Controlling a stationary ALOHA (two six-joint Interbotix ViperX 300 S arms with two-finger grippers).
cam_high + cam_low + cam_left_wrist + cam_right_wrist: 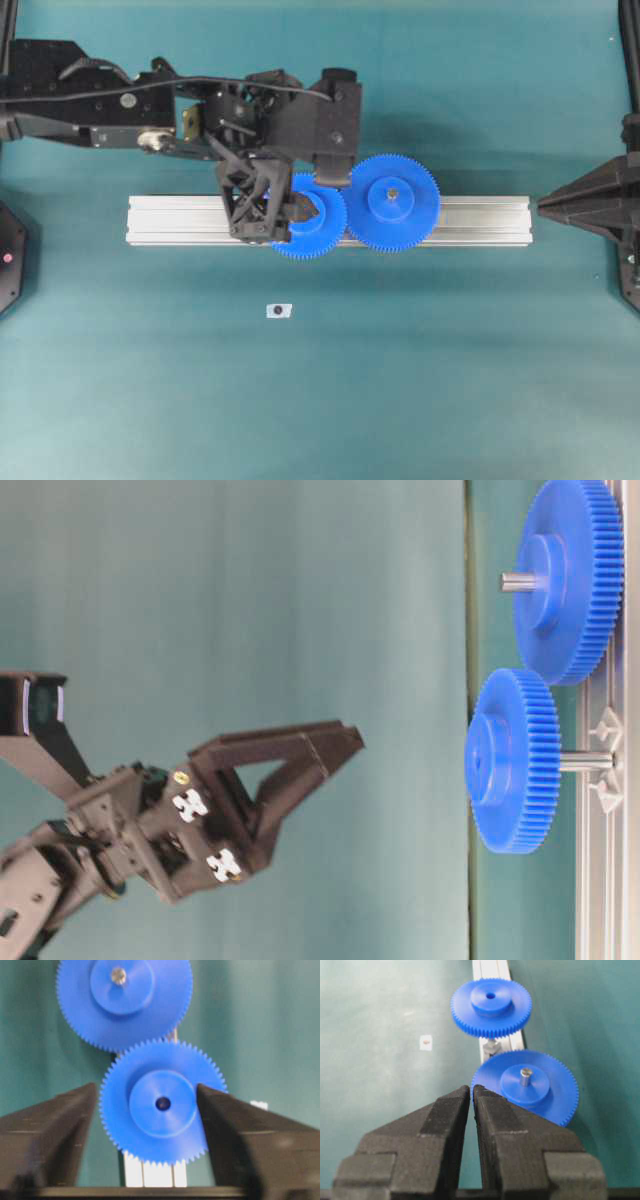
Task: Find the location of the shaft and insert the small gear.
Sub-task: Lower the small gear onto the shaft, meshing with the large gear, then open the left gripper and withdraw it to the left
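Jaws of left gripper stand apart, clear of small gear.

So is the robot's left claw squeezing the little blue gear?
No, in the left wrist view the left gripper fingers stand apart on either side of the small gear, with green gaps between.

No legible text, labels or numbers anywhere.
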